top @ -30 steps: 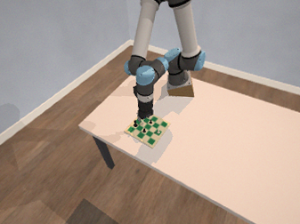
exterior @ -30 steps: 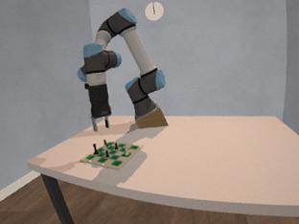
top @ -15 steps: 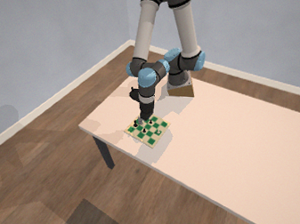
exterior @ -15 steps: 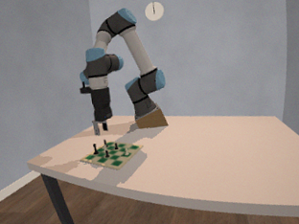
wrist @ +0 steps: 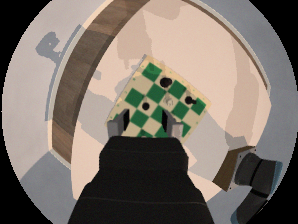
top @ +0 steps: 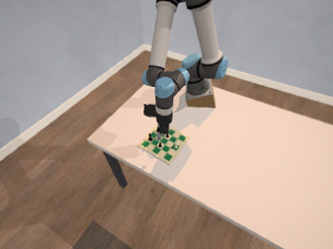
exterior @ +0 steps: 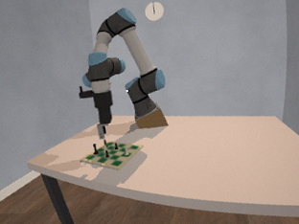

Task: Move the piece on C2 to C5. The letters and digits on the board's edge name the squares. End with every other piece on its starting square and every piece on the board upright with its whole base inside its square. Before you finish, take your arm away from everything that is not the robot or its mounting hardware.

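A small green and cream chessboard [top: 168, 158] [exterior: 118, 164] [wrist: 140, 76] lies near the table's left corner. Several small black pieces stand on it, among them one [top: 151, 139] [exterior: 95, 149] near the board's edge, one [top: 161, 144] [exterior: 107, 154] near the middle and one [top: 167, 135] [exterior: 116, 146]. In the wrist view, dark pieces [wrist: 165, 83] [wrist: 193, 102] show on the far squares. The edge letters are too small to read, so I cannot tell which piece stands on C2. My gripper [top: 161, 133] [exterior: 103, 137] [wrist: 145, 116] is open and empty, pointing straight down just above the board.
The arm's wedge-shaped base [top: 201, 99] [exterior: 151, 119] [wrist: 229, 169] stands on the table behind the board. The table's left edge [top: 97, 141] and front corner [exterior: 31, 164] are close to the board. The wooden floor lies below.
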